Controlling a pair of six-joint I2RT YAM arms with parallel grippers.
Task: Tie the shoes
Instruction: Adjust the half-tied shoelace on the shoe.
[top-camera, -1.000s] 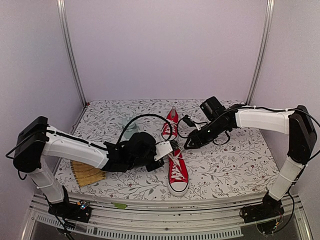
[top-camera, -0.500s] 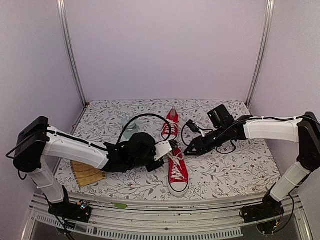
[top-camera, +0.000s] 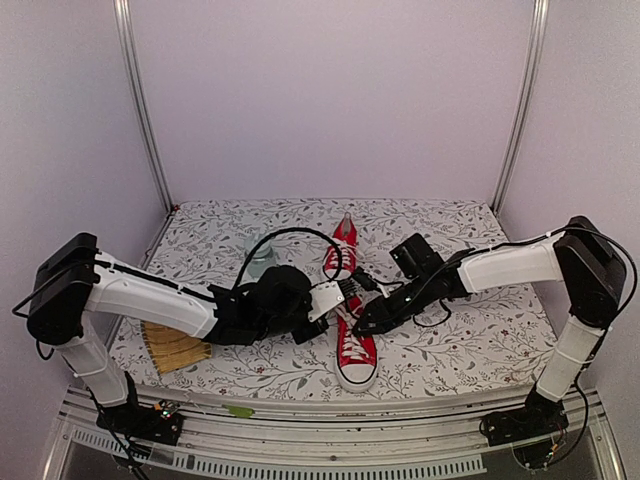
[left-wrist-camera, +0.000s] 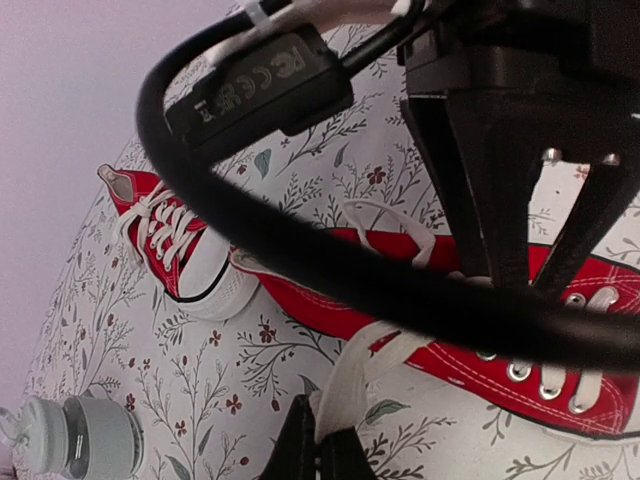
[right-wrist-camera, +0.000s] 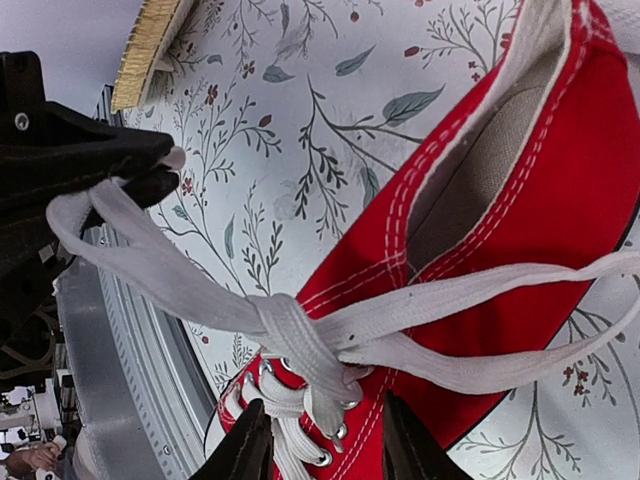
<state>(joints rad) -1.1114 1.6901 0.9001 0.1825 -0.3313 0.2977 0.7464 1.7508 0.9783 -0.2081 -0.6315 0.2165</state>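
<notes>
Left jaws clamped on lace (left-wrist-camera: 345, 385), 9 o'clock of near shoe (top-camera: 356, 350); right jaws half open, straddling the knot (right-wrist-camera: 290, 335), gripping nothing.

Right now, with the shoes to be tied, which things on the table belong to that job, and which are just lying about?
Belong to the job: the near red sneaker; the far red sneaker; the white lace pinched in the left fingers.
Just lying about: the small clear jar; the yellow ridged mat.

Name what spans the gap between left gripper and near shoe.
A white lace, pinched by the left gripper, stretches to the near shoe; the right wrist view shows it.
</notes>
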